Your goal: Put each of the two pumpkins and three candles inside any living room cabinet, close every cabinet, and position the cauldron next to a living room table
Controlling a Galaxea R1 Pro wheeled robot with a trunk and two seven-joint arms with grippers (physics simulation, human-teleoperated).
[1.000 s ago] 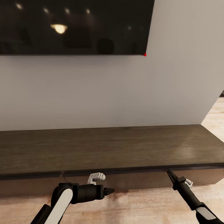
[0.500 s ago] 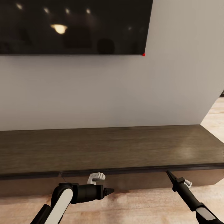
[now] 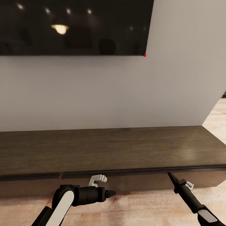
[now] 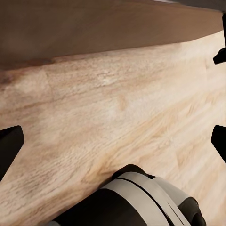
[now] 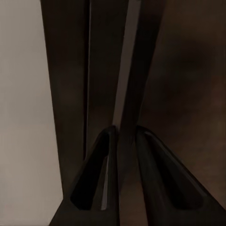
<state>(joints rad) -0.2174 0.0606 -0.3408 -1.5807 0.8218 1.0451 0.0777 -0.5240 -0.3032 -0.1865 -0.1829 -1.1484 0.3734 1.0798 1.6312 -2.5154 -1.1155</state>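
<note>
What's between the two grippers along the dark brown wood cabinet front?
Head view: only cabinet drawer front and light wood floor between left gripper and right gripper.

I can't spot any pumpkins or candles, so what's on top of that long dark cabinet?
The cabinet's top shows bare wood, backed by the wall with a TV above. Its drawer fronts look shut, so the inside stays hidden.

Matt dk wood cabinet (image 3: 106,150) (TV (image 3: 75,26) glossy)

L arm bent at the elbow, forearm level, its pincer (image 3: 110,193) pointing sideways toward the R; fingers (image 4: 10,143) spread wide apart. R arm stretched up and forward, pincer (image 3: 169,174) tips nearly together.
</note>
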